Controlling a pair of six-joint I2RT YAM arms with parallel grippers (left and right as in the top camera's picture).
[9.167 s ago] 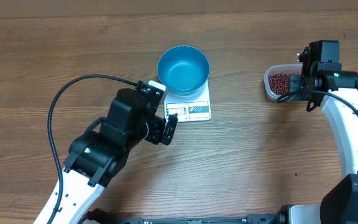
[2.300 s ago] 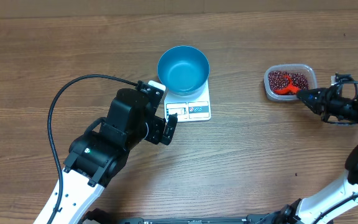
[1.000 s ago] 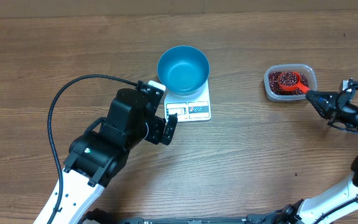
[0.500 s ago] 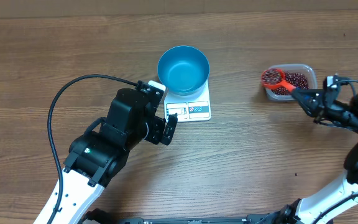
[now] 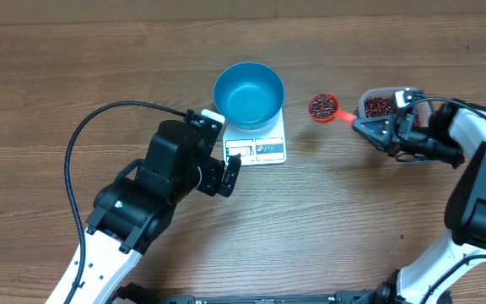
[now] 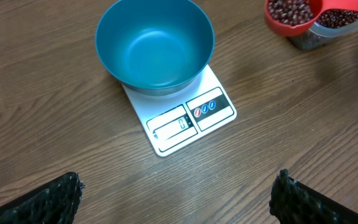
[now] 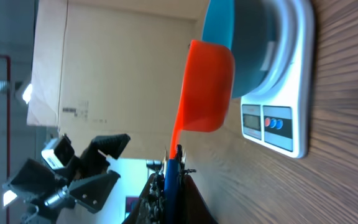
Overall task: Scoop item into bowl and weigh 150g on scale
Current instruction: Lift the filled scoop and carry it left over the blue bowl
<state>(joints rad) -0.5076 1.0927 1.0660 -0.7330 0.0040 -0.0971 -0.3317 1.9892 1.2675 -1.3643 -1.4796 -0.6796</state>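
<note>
Covering the view, a wooden table is seen. The bowl is set on the scale; beans are held in a red scoop, between bowl and half-hidden tub, clamped by the right gripper. The left gripper is spread wide.

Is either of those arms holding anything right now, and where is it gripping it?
The right gripper holds an orange scoop full of red-brown beans, pinched by the end of its handle. The left gripper is open and holds nothing.
</note>
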